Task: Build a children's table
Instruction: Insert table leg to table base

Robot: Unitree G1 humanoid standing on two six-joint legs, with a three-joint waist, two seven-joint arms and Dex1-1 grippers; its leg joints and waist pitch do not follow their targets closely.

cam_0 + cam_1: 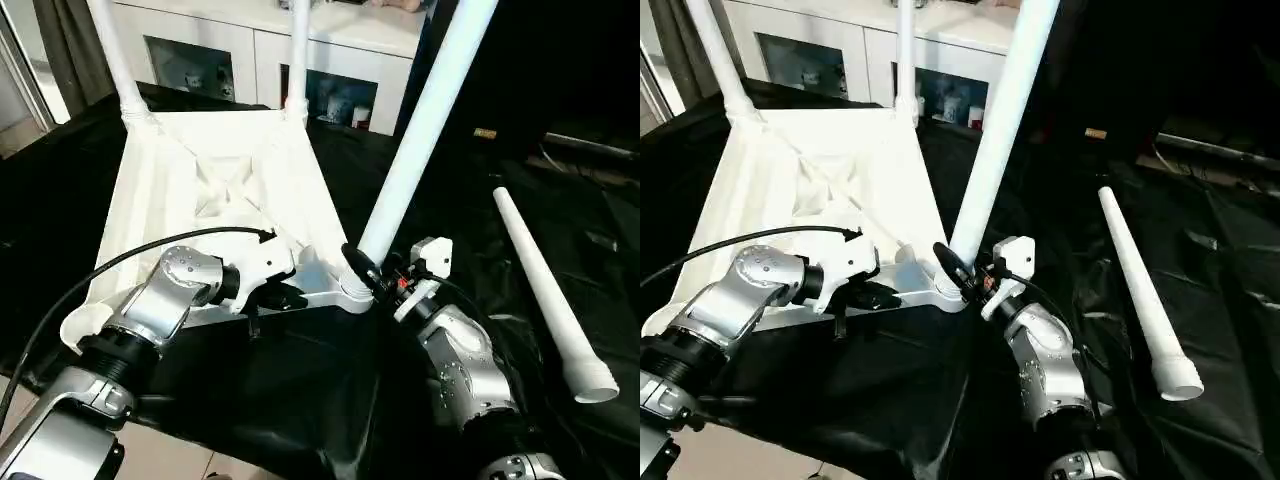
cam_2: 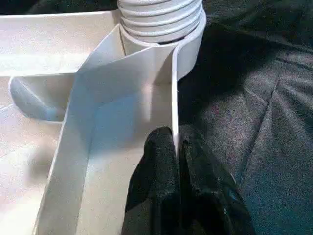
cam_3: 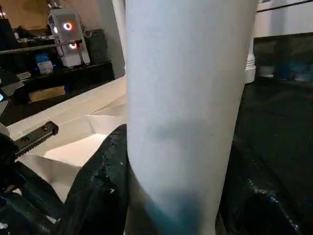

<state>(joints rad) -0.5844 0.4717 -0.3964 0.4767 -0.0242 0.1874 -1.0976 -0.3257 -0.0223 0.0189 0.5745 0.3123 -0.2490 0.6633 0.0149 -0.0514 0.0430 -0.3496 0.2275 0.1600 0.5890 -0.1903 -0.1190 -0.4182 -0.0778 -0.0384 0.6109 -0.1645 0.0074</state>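
White plastic table top (image 1: 215,190) lies upside down on a black cloth (image 1: 300,390), ribbed underside up. Two legs (image 1: 297,55) stand in its far corner sockets, their upper ends cut off by the frame. A third leg (image 1: 425,125) rises, tilted rightward, from the near right socket (image 1: 352,292); its top is likewise cut off. The fourth leg (image 1: 550,295) lies loose on the cloth well to the right, collared end nearest the robot.

Left gripper (image 2: 175,147) is clenched on the thin near edge wall of the top, one black finger (image 2: 159,161) on each side; the left wrist view shows this pinch and the ribbed collar (image 2: 161,17) seated in the socket. Right gripper (image 1: 368,272) grasps the tilted leg just above its base; in the right wrist view the tube stands between both fingers (image 3: 100,181). A white cabinet (image 1: 250,50) stands beyond the table, partly hidden.
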